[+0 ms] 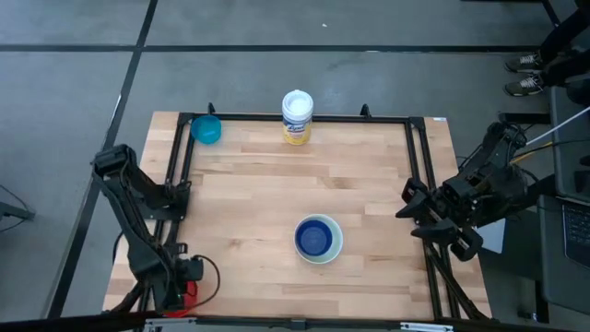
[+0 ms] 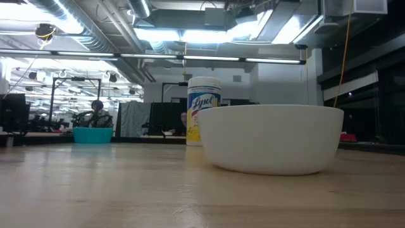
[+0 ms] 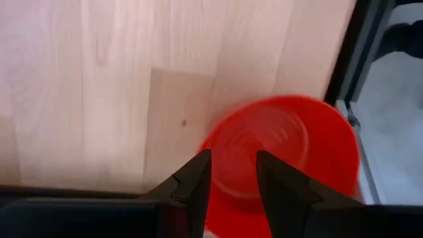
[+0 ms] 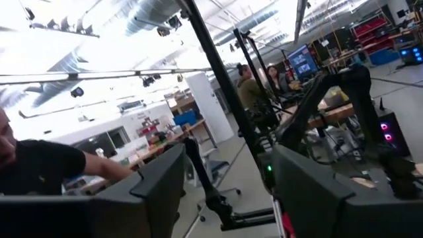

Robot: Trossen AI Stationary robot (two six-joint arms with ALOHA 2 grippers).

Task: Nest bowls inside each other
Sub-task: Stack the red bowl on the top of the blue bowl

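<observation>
A white bowl (image 1: 319, 239) stands on its base near the table's middle, with a dark blue bowl (image 1: 315, 240) nested in it. The white bowl (image 2: 272, 139) is large in the low view. A teal bowl (image 1: 206, 129) sits at the far left corner. A red bowl (image 3: 284, 149) stands at the near left corner, just inside the black frame rail. My left gripper (image 3: 231, 182) hangs open over the red bowl's far part, pointing down; no touch shows. My right gripper (image 4: 228, 192) is open above the table's right side (image 1: 406, 203), pointing into the room.
A white-and-yellow wipes canister (image 1: 297, 117) stands at the far edge, also seen in the low view (image 2: 204, 117). A black frame rail (image 1: 410, 166) borders the tabletop. People sit at desks in the room behind. Bare wood lies between the bowls.
</observation>
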